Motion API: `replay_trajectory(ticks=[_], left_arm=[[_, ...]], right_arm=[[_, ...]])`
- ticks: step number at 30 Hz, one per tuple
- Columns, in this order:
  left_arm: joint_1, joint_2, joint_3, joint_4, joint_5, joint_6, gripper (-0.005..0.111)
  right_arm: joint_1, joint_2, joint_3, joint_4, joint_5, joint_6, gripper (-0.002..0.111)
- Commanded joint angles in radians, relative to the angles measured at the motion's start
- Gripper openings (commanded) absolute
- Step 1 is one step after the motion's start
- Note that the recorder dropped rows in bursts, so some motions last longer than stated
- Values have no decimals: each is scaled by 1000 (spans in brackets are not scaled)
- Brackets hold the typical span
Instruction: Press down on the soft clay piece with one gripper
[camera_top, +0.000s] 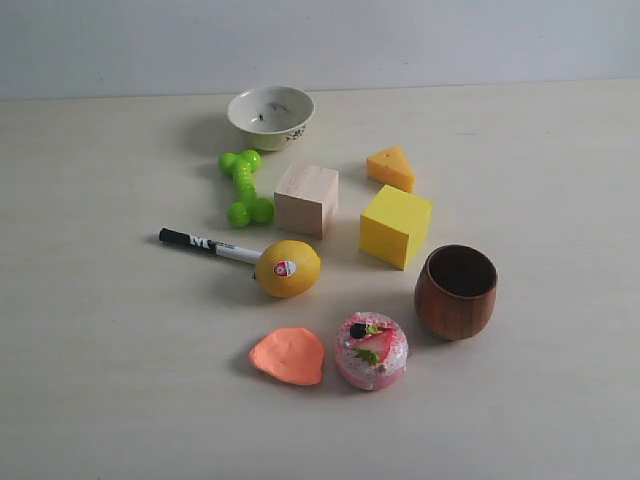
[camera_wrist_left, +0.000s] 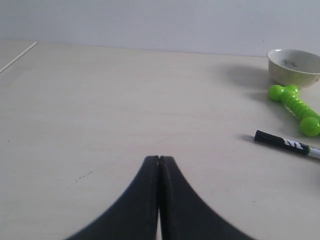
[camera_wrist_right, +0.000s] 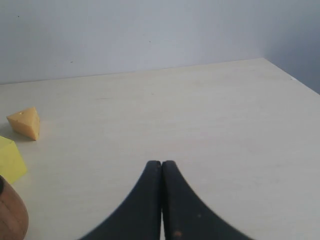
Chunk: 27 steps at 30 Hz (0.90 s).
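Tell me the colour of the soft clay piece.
The soft clay piece is plain salmon-orange, with no pattern. It shows best in the exterior view.

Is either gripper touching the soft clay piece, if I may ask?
Apart. The exterior view shows the soft clay piece with nothing on it; the left gripper and right gripper are outside that view.

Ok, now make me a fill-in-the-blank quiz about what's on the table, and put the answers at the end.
1. In the exterior view, the soft clay piece lies just left of the pink toy ____.
2. One end of the marker reaches the stickered yellow ____.
3. The left end effector and right end effector are both ____, not open.
4. The cheese wedge sits behind the yellow ____.

Answers: cake; lemon; shut; cube.
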<state>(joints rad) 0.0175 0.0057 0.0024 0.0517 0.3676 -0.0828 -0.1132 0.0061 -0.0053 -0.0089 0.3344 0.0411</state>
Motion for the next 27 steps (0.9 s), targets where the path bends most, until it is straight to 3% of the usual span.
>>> replay_trajectory(ticks=[1,7,15,27], left_arm=[[-4,-6,-2,-4,-10,2,0],[-4,-6,-2,-4,-25,2,0],[-4,-6,-2,-4,-182,-2,0],[-4,-6,-2,-2,-190,39,0]], right_arm=[[2,-6,5,2,-12,-4,0],[2,-6,5,2,-8,-4,0],[2,-6,5,2,-8,-4,0],[2,-6,5,2,-8,-4,0]])
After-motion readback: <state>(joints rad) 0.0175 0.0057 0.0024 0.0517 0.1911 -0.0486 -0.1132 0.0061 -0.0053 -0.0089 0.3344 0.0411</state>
